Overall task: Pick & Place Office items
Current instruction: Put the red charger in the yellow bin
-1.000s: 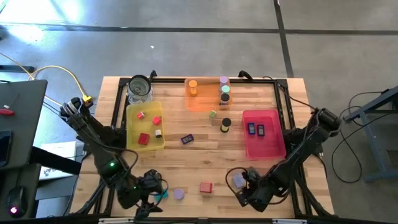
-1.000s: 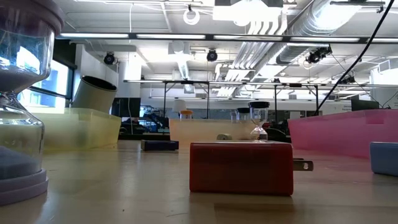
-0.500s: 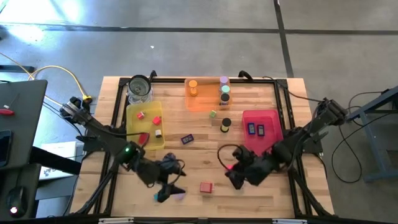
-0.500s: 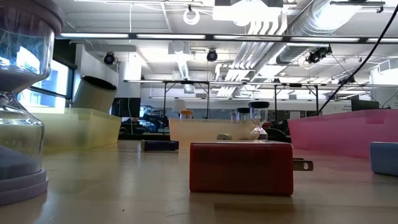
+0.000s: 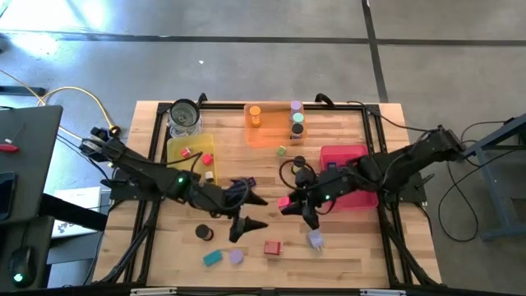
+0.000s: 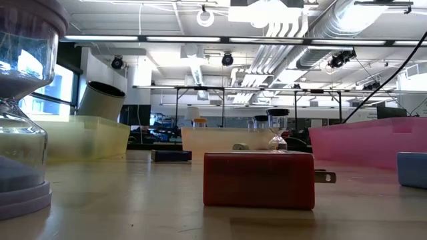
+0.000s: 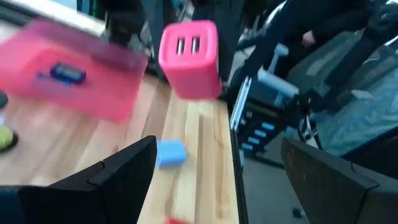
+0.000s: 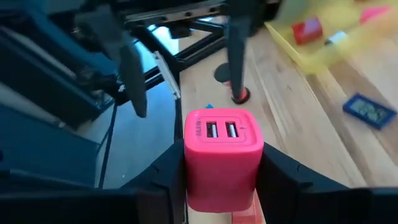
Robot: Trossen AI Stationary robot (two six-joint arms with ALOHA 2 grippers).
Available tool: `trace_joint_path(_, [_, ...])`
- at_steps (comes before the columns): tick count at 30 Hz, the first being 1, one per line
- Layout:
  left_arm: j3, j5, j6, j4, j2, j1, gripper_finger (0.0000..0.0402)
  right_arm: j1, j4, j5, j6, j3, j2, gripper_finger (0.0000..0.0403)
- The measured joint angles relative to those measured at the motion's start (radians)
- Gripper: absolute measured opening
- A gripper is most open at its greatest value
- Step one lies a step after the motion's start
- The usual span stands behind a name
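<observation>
My right gripper point(image 5: 289, 204) point(image 8: 221, 171) is over the table's middle, shut on a pink block with two slots point(image 8: 221, 152) point(image 7: 188, 59). My left gripper point(image 5: 253, 212) point(image 7: 217, 146) is open and faces that block from the left, a short gap away, touching nothing. On the wood near the front edge lie a lavender block point(image 5: 315, 239) point(image 7: 169, 152), a red block point(image 5: 272, 247) point(image 6: 259, 180), a teal block point(image 5: 213, 257), a lavender cylinder point(image 5: 237, 256) and a black cylinder point(image 5: 203, 233). Neither gripper shows in the low view. My right gripper pinches the pink block between its two fingers point(image 8: 277, 177), one on each of two opposite side faces point(image 8: 191, 171). The fingers reach in from the table's right, roughly level. The slotted face point(image 8: 221, 130) points up. The block is lifted clear of the table.
A yellow tray point(image 5: 177, 160) with small red pieces, a glass jar point(image 5: 185, 117), an orange tray point(image 5: 275, 130) with cylinders and a pink tray point(image 5: 349, 156) stand toward the far half. A dark-blue block point(image 5: 246, 182) lies beside my left arm. An hourglass point(image 6: 20, 120) stands near the low camera.
Both arms have swung from the near edge toward the table's middle. My right gripper has left the lavender block's side and carried the pink block up and toward the left. My left gripper has moved right and away from the near edge, uncovering the black cylinder.
</observation>
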Motion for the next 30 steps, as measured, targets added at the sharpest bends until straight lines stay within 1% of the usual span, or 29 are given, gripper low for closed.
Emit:
trace_joint_path(4, [0.0, 0.002, 0.03, 0.075, 0.0, 0.04, 0.0335, -0.036, 0.01, -0.042, -0.1, 0.0, -0.02, 0.0134])
trace_joint_path(7, [0.0, 0.001, 0.029, 0.096, 0.0, 0.061, 0.0335, -0.056, 0.017, -0.043, -0.167, 0.0, -0.032, 0.0134])
trace_joint_path(14, [0.0, 0.002, 0.025, 0.186, 0.0, 0.082, 0.0335, -0.093, 0.034, -0.092, -0.226, 0.0, -0.036, 0.0134])
trace_joint_path(19, [0.0, 0.002, 0.023, 0.217, 0.0, 0.087, 0.0335, -0.11, 0.033, -0.096, -0.25, 0.0, -0.036, 0.0134])
trace_joint_path(21, [0.0, -0.003, -0.003, 0.232, 0.0, 0.089, 0.0335, -0.115, 0.035, -0.097, -0.252, 0.0, -0.036, 0.0134])
trace_joint_path(26, [0.0, 0.004, -0.133, 0.259, 0.0, 0.124, 0.0335, -0.134, 0.033, -0.122, -0.252, 0.0, -0.036, 0.0134])
trace_joint_path(30, [0.0, 0.003, -0.173, 0.257, 0.0, 0.156, 0.0335, -0.153, 0.035, -0.14, -0.25, 0.0, -0.036, 0.0134])
